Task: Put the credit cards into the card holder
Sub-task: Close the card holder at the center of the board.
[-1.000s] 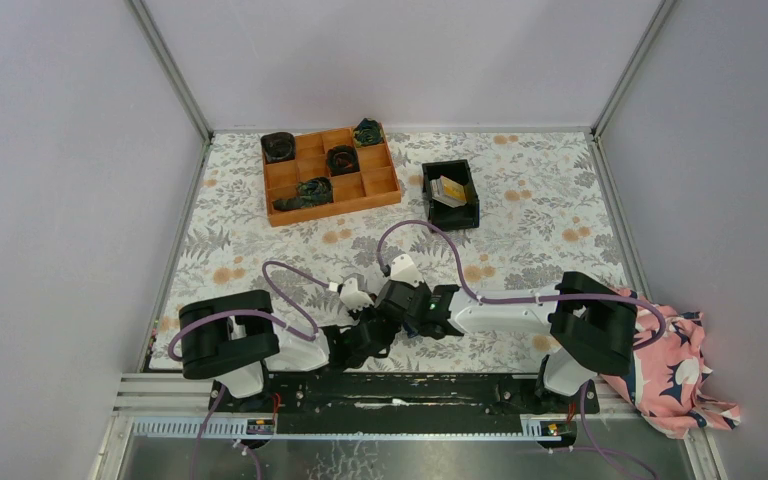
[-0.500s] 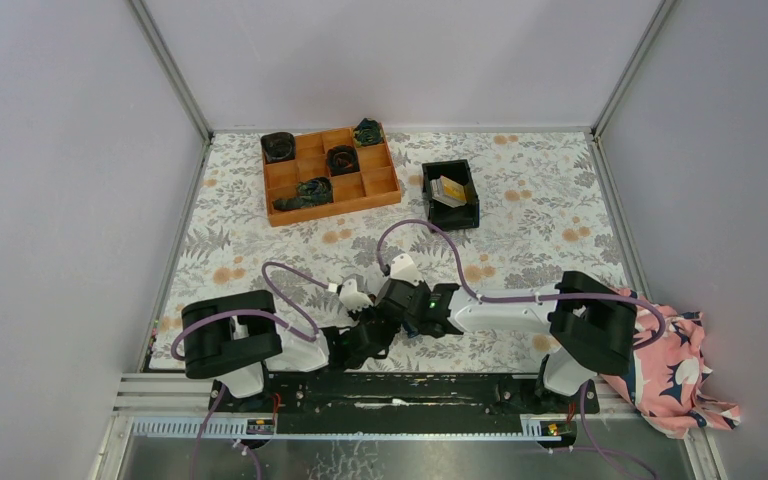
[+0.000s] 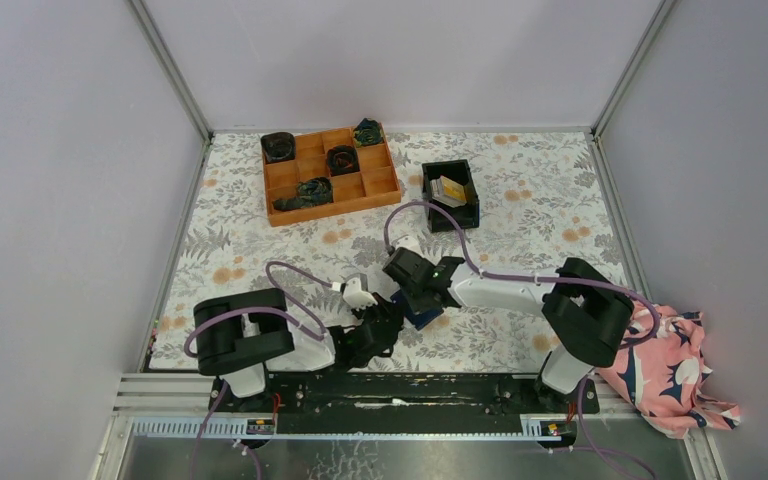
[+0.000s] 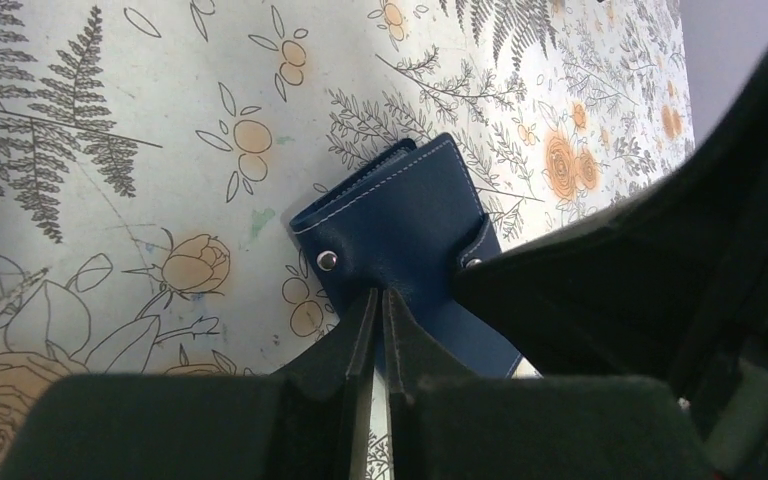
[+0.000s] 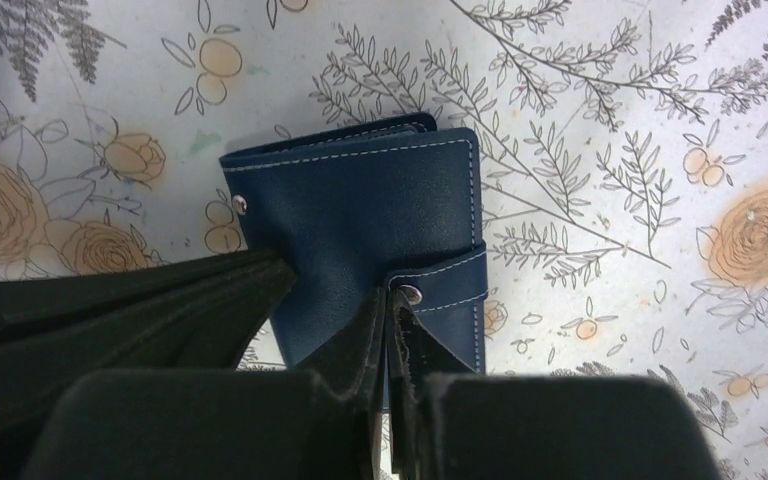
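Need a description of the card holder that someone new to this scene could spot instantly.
On the floral-print table, look near the front edge, where the left gripper and right gripper meet tip to tip. There sits the card holder, a small folded navy leather-look wallet with white stitching and a snap tab. It is the only blue item; the orange compartment tray and black square bin sit far back.

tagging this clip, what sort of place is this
Likely a robot test cell: plain walls on metal framing enclose a floral-covered table, with two arms bolted to its near rail.
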